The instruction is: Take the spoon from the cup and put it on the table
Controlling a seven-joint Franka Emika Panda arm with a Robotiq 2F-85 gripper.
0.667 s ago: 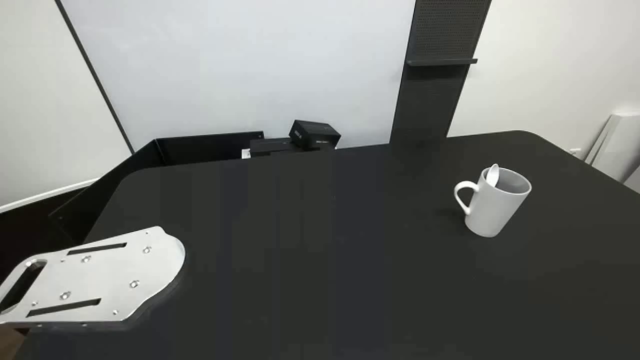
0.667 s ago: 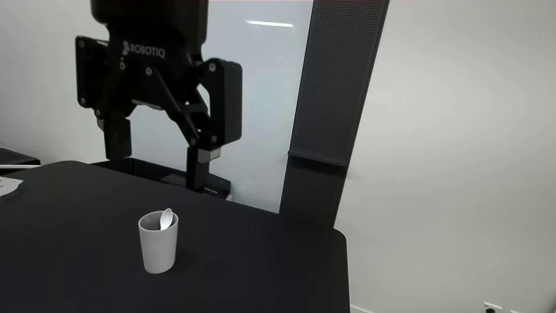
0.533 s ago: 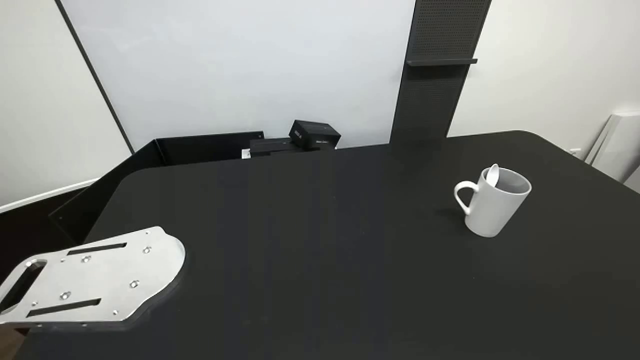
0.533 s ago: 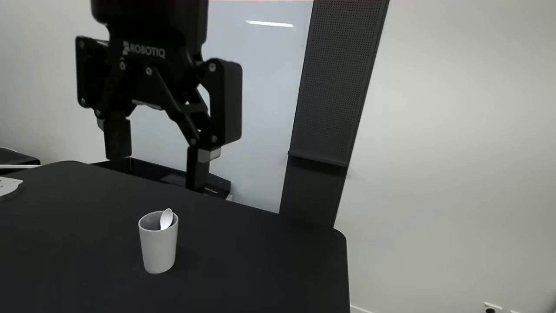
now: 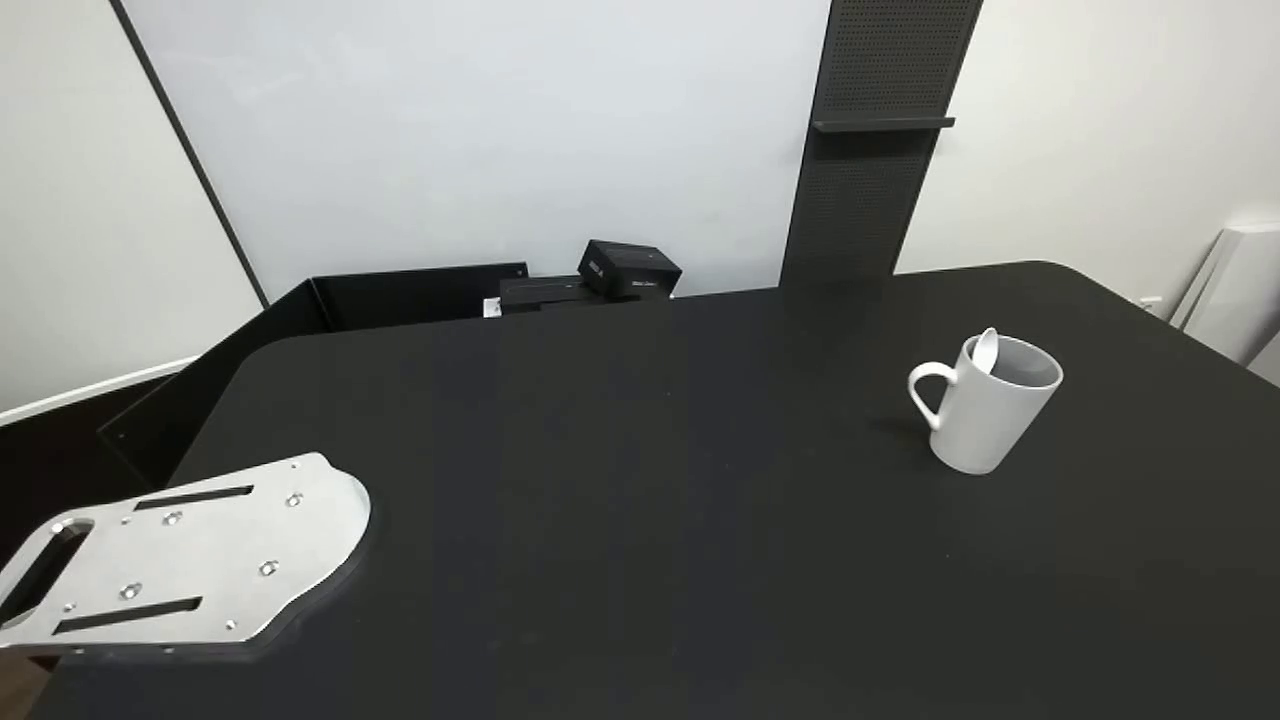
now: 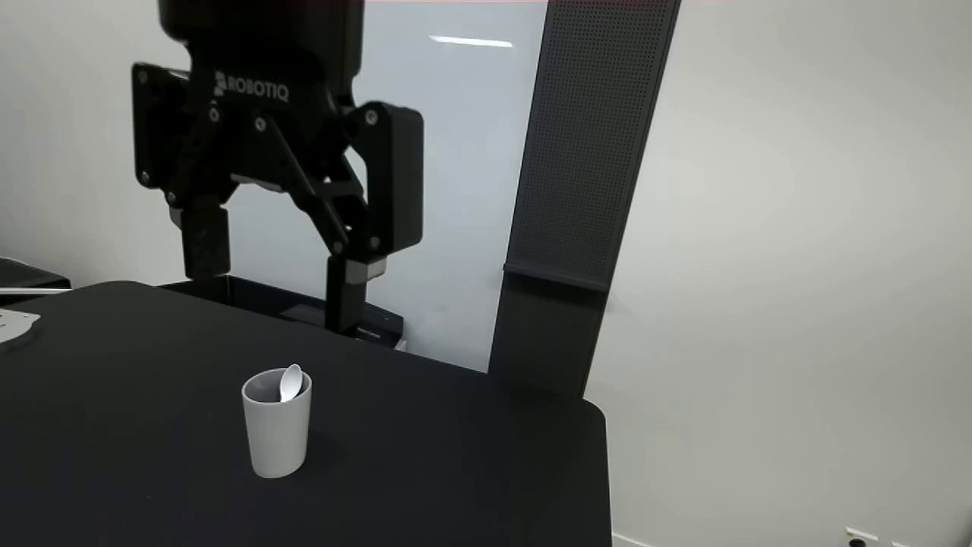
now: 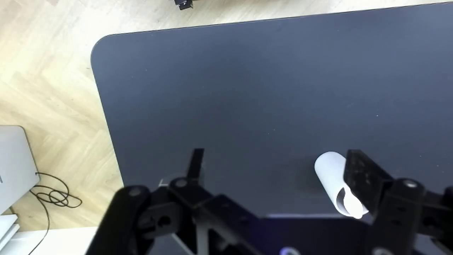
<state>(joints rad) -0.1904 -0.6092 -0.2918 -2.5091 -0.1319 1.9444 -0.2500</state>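
Observation:
The white spoon (image 5: 985,350) stands leaning in the white cup (image 5: 990,425), its bowl end showing above the rim; its lower part is hidden inside. The cup stands upright on the black table (image 5: 620,520). The spoon (image 6: 291,381) and cup (image 6: 277,441) show in both exterior views. My gripper (image 6: 276,300) is open and empty, fingers pointing down, above the table and apart from the cup; an exterior view does not show it. In the wrist view (image 7: 277,151) the right finger covers part of the cup (image 7: 329,173), and the spoon's bowl (image 7: 353,204) lies beside that finger.
A white metal plate with slots (image 5: 215,550) lies at the table's left end in an exterior view. Black boxes (image 5: 630,270) sit behind the table's far edge. A dark perforated panel with a small shelf (image 5: 880,125) stands at the wall. The wrist view shows a rounded table corner (image 7: 101,46).

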